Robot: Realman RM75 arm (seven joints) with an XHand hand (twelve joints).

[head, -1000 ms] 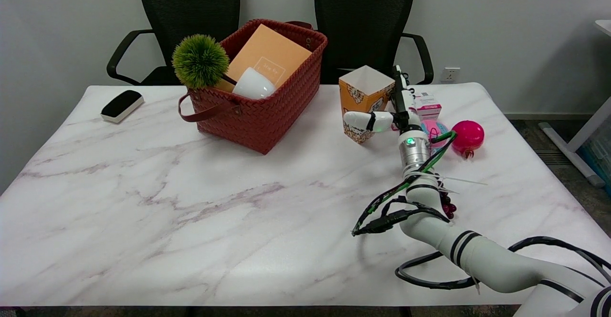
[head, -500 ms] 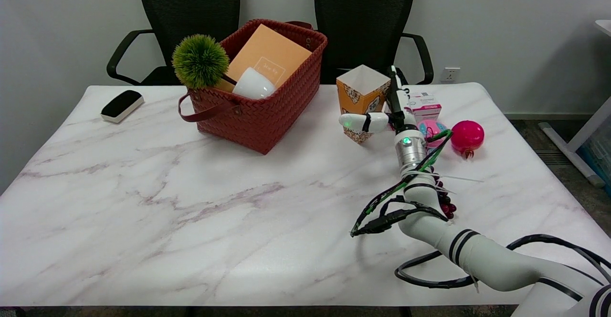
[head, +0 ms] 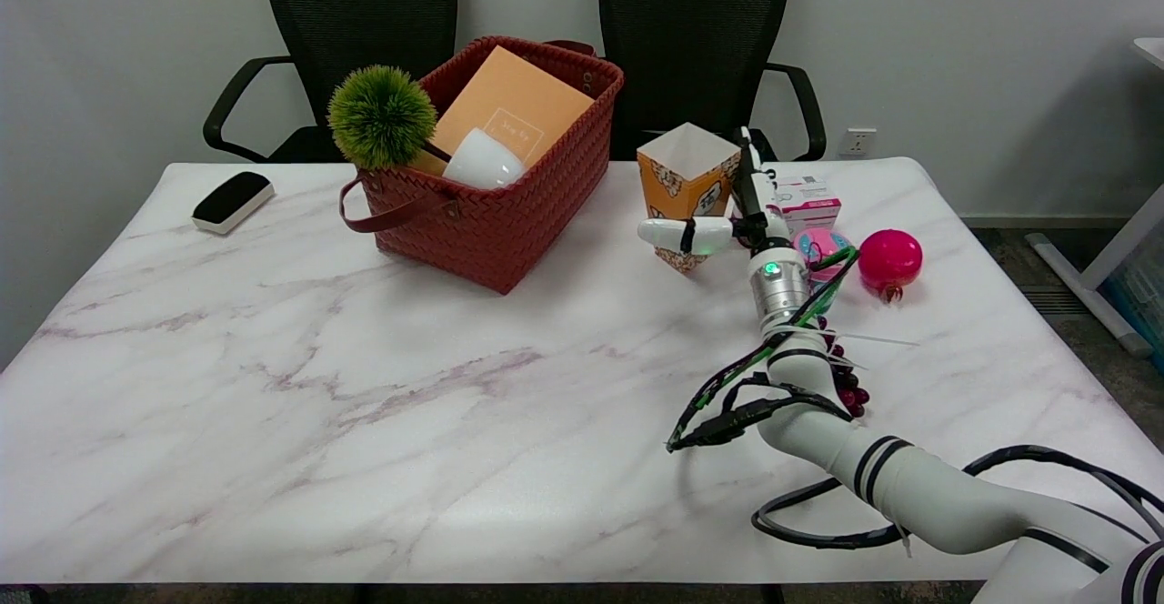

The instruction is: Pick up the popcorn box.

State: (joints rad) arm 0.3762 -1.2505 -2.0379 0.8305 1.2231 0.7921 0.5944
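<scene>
The popcorn box (head: 684,181), orange and white with an open top, stands at the back right of the marble table (head: 364,386), turned corner-on to the camera. My right hand (head: 732,217) is open against it. The thumb lies across its lower front face, and the fingers (head: 751,187) run up its right side. The box's bottom corner is just at the table surface; I cannot tell whether it still touches. The back of the box and the fingers behind it are hidden.
A red woven basket (head: 509,213) with an orange book, a white cup and a green ball plant (head: 382,116) stands left of the box. Right of my hand are a pink-and-white carton (head: 812,200), a pink round toy (head: 826,246) and a magenta pomegranate (head: 891,258). Dark grapes (head: 852,393) lie by my forearm.
My hand has stayed open against the popcorn box and shifted slightly left and back. The box has moved and turned with it.
</scene>
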